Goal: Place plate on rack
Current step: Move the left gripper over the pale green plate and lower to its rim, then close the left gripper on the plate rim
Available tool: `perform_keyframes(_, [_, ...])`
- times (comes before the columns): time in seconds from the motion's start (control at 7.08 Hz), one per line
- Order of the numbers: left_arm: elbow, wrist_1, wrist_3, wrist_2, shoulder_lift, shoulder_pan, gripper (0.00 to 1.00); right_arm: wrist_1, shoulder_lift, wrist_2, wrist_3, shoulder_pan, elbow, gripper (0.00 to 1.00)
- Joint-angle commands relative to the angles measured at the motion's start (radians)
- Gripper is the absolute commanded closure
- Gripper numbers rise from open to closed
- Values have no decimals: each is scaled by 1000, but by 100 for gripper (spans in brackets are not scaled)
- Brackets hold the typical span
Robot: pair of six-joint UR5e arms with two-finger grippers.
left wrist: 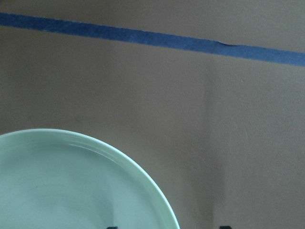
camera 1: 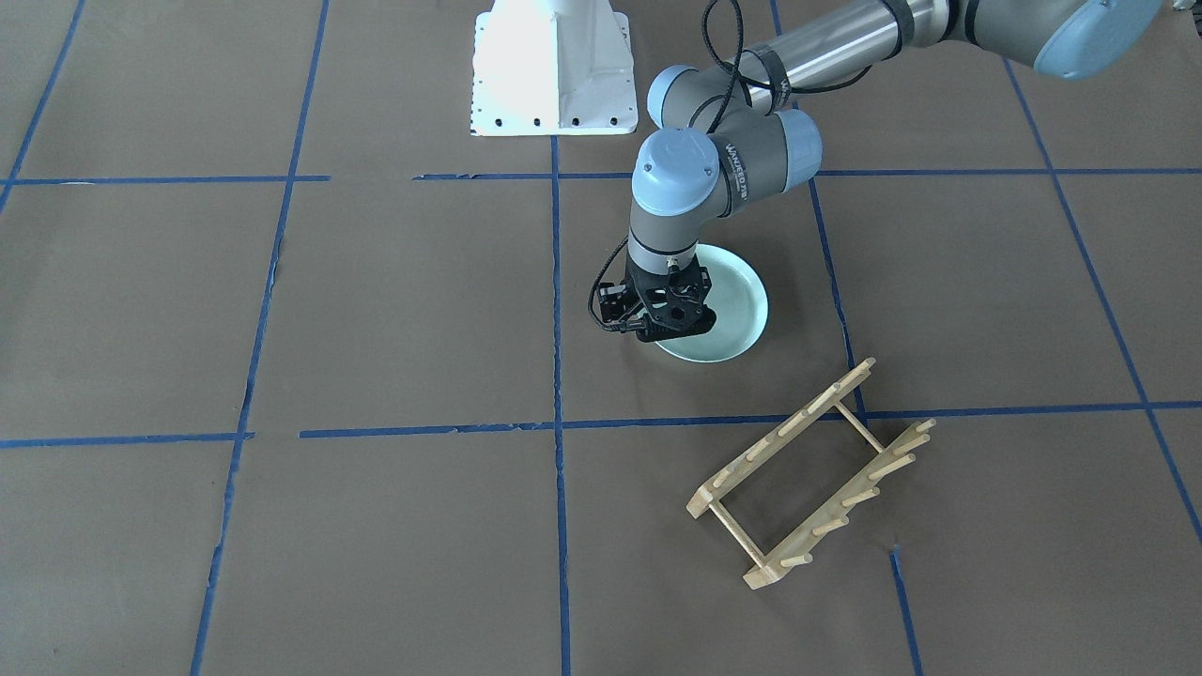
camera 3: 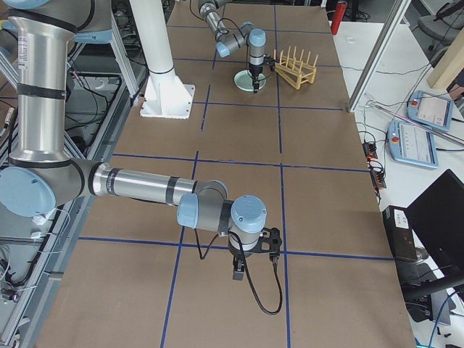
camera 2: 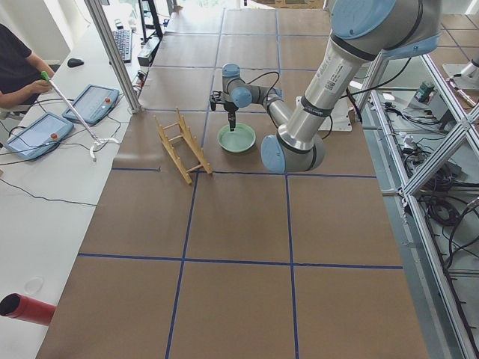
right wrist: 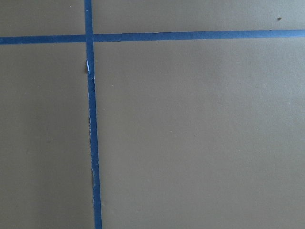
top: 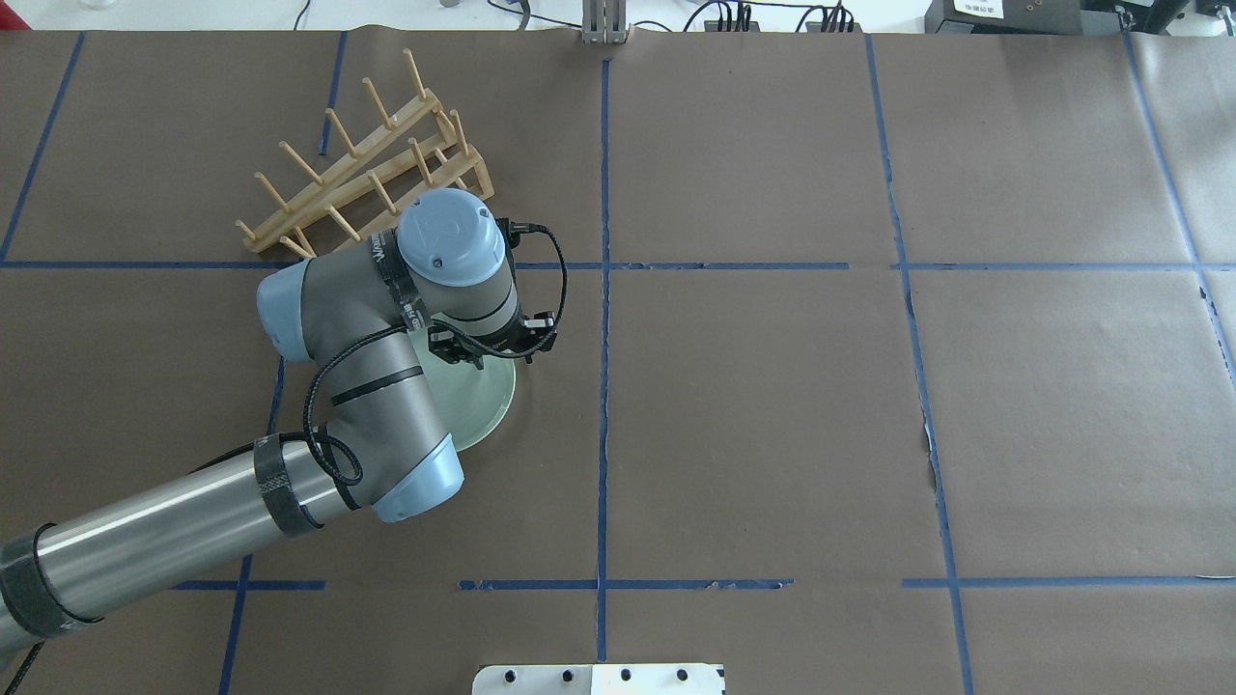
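The pale mint-green plate (camera 1: 737, 310) lies flat on the brown table, partly under my left wrist in the overhead view (top: 483, 405). My left gripper (camera 1: 662, 330) points down at the plate's rim on the side toward the table's centre line. The left wrist view shows the plate's rim (left wrist: 143, 174) with two dark fingertips spread apart at the bottom edge, one on each side of the rim, so the gripper is open. The light-wood rack (camera 1: 812, 474) stands empty beyond the plate (top: 367, 179). My right gripper (camera 3: 238, 274) hangs over bare table far away; I cannot tell its state.
The white robot base (camera 1: 554, 70) stands at the table's robot-side edge. Blue tape lines grid the brown table. An operator sits by two tablets (camera 2: 37, 131) beside the table. A red cylinder (camera 2: 30, 309) lies off the table's corner.
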Motion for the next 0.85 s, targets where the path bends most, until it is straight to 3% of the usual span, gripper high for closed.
perform_keyframes(0.0, [3,-2,0,1,5,13,77,0,0,0,0,0,0,0])
perform_keyframes(0.28, [-6,3,-1,-5,4,18,100,0,0,0,0,0,-1,0])
perform_keyframes(0.71, [-107,53,-23,-12,4,-9,100,0,0,0,0,0,0,0])
